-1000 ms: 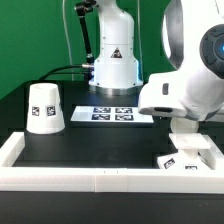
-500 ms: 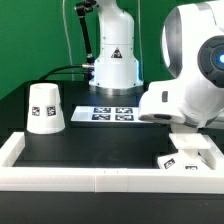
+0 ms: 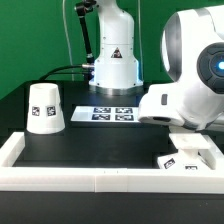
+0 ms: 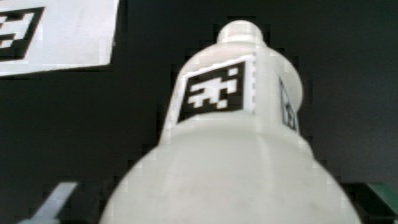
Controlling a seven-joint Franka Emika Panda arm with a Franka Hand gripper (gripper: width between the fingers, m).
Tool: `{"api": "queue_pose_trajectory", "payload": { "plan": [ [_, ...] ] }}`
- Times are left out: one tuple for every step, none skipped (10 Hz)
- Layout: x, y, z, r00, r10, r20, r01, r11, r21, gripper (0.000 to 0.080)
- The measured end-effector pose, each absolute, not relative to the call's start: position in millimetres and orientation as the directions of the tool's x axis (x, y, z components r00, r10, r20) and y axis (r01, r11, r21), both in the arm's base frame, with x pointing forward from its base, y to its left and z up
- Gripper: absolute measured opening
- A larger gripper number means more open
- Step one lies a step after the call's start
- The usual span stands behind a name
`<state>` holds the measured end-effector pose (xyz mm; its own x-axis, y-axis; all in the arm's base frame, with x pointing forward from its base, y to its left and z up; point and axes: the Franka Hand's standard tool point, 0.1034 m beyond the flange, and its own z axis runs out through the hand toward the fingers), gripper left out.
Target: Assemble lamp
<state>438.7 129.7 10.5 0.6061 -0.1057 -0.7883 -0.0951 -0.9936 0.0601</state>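
Assembly seems barely begun to us: the shade (image 3: 44,108) stands alone at the exterior view's left, the base (image 3: 188,157) lies apart at its right, and the gripper (image 4: 215,200) straddles the bulb (image 4: 231,120), though we cannot tell whether its fingers (image 4: 54,203) clamp it.

White arm (image 3: 195,60) enters from exterior view's right, wrist bent downward. Below wrist, gripper (image 4: 217,203) slants down, hanging low; fingers (image 4: 54,203) spread wide apart.
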Motion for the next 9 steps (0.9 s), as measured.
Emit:
{"api": "queue_pose_trajectory", "payload": {
  "plan": [
    [439,130,10.5,0.606,-0.106,-0.788,-0.095,-0.994,0.060,0.0574],
    [439,130,10.5,0.606,-0.106,-0.788,-0.095,-0.994,0.060,0.0574],
    [439,130,10.5,0.606,-0.106,-0.788,-0.095,-0.994,0.060,0.0574],
    [439,129,11.0,0.607,-0.098,-0.789,-0.090,-0.994,0.054,0.0574],
    [445,123,20.2,0.607,-0.042,-0.794,-0.056,-0.998,0.010,0.0574],
    [455,118,33.2,0.609,-0.009,-0.793,-0.043,-0.999,-0.022,0.0574],
    [465,111,48.7,0.610,0.004,-0.793,-0.044,-0.998,-0.040,0.0576],
    [476,104,64.8,0.619,0.005,-0.785,-0.052,-0.997,-0.048,0.0576],
    [483,98,80.3,0.612,0.014,-0.790,-0.052,-0.997,-0.058,0.0576]
  ]
}}
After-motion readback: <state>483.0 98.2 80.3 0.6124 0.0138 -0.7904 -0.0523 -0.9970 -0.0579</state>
